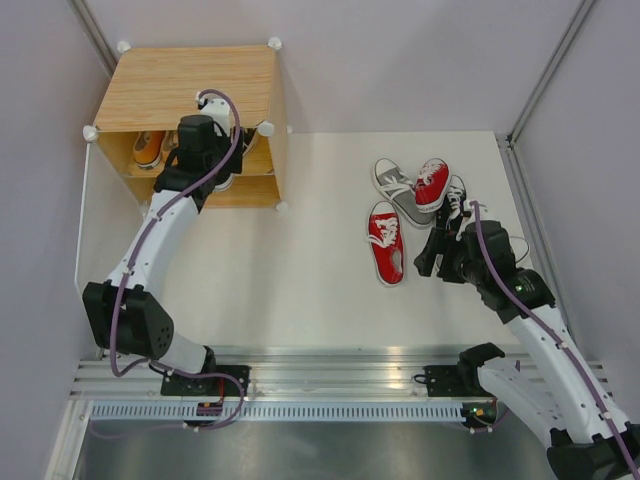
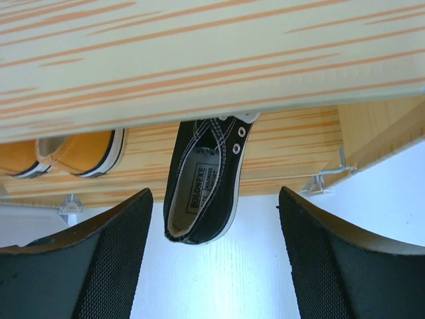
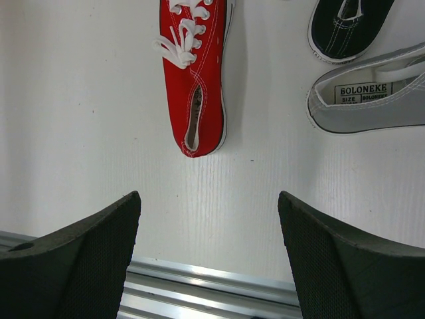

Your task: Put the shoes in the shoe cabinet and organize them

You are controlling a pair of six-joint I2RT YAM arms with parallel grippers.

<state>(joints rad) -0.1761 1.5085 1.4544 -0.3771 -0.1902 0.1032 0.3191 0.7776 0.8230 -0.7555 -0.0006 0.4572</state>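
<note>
Upper left, overhead view: shoe cabinet (image 1: pixel 190 85), open front facing the arms.
Black sneaker (image 2: pixel 202 179): on a cabinet shelf, long axis running inward, toe in, heel overhanging the edge.
Orange sneakers (image 2: pixel 80 153): left, same shelf.
Left gripper (image 2: pixel 214 196): fingers wide apart, flanking the heel, not touching.
Right gripper (image 3: pixel 209 196): fingers apart, empty; red sneaker (image 3: pixel 197 73) ahead, heel nearest.

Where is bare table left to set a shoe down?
Open: the table between the shoe cabinet and the nearer red shoe, and the strip from it to the rail. Crowded: the shoe cluster at right.
</note>
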